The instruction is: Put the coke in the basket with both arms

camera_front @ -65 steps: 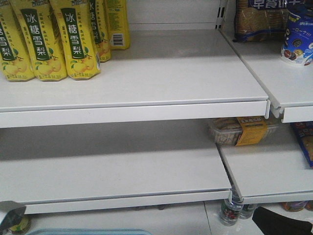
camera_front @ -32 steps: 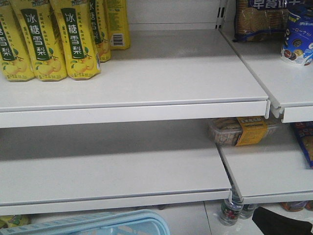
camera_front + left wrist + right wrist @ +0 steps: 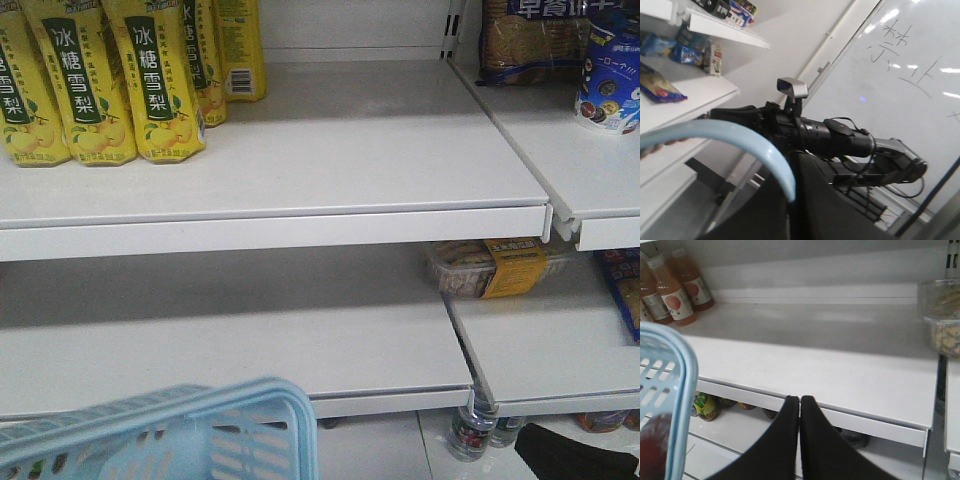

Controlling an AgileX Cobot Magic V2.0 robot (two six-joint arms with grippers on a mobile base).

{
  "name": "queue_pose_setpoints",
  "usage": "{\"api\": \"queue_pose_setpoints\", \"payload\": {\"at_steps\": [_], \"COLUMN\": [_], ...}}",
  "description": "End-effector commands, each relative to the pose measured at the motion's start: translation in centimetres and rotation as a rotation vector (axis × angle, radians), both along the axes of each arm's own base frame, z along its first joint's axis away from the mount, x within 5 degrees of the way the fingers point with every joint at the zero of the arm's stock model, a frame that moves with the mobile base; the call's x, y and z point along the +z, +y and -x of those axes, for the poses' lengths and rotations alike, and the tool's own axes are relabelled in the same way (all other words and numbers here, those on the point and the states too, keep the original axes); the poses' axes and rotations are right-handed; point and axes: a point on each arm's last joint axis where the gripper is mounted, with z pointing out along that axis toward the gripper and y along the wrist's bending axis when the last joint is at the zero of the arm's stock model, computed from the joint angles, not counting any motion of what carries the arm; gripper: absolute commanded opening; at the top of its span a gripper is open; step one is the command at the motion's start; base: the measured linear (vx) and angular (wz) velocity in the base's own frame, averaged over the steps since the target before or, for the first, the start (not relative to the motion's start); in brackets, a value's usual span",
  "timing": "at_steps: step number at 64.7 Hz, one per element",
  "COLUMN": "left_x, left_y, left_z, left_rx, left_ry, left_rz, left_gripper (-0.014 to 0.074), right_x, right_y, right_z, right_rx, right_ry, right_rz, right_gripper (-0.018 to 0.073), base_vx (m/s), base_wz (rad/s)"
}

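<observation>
Through the slotted wall of the light blue basket (image 3: 662,405) in the right wrist view we see a dark reddish shape (image 3: 654,440) low inside it, most likely the coke, though it is too blurred for us to be sure. The basket itself sits at the lower left of the front view (image 3: 170,430), its rim in front of the lower white shelf (image 3: 230,340), and in the left wrist view its pale blue handle (image 3: 730,140) arcs close across the lens. We cannot see the left hand in any view: the left wrist camera shows only the handle, a dark mass below it, and the other black arm (image 3: 830,137) stretched out before a glass wall with writing on it. The right hand (image 3: 800,405) points at the front edge of the lower shelf with its two black fingers pressed together and nothing between them. Further out, yellow pear drink cartons (image 3: 110,80) stand on the upper shelf (image 3: 350,150), a clear box with a yellow label (image 3: 495,268) lies at the back right of the lower shelf, and peach-coloured bottles (image 3: 675,290) stand at its back left. Cookie packs (image 3: 530,40) and a blue cup (image 3: 610,85) sit on the neighbouring shelf to the right.
</observation>
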Motion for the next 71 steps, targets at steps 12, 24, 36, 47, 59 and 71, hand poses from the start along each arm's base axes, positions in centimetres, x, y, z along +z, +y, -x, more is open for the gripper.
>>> {"api": "queue_pose_setpoints", "payload": {"at_steps": [12,24,36,47,59,71], "left_x": [1.6,-0.7,-2.2,-3.3,-4.0,-3.5], "left_y": [0.7,1.9,3.1,4.6,5.4,5.9], "left_z": [-1.3,-2.4,-3.2,-4.3,-4.1,-3.1], "left_rx": [0.169,0.371,0.566,0.774,0.879,0.907], "left_ry": [-0.136,-0.091,-0.109,-0.025,-0.094,-0.261], "left_rz": [0.115,0.15,0.142,0.093,-0.09,-0.147], "left_gripper": [-0.0006,-0.0006,-0.0006,-0.0006,-0.0006,-0.0006], "right_x": [0.9,0.9,0.9,0.9,0.9,0.9], "right_y": [0.2,0.2,0.2,0.2,0.2,0.2], "right_z": [-0.2,-0.2,-0.2,-0.2,-0.2,-0.2], "right_rx": [0.009,0.009,0.007,0.008,0.008,0.008], "right_ry": [-0.02,-0.02,-0.02,-0.02,-0.02,-0.02], "right_rz": [-0.008,-0.008,-0.008,-0.008,-0.008,-0.008], "right_gripper": [-0.0004,-0.0004,-0.0004,-0.0004,-0.0004,-0.0004], "base_vx": [0.0,0.0,0.0,0.0,0.0,0.0], "base_wz": [0.0,0.0,0.0,0.0,0.0,0.0]}}
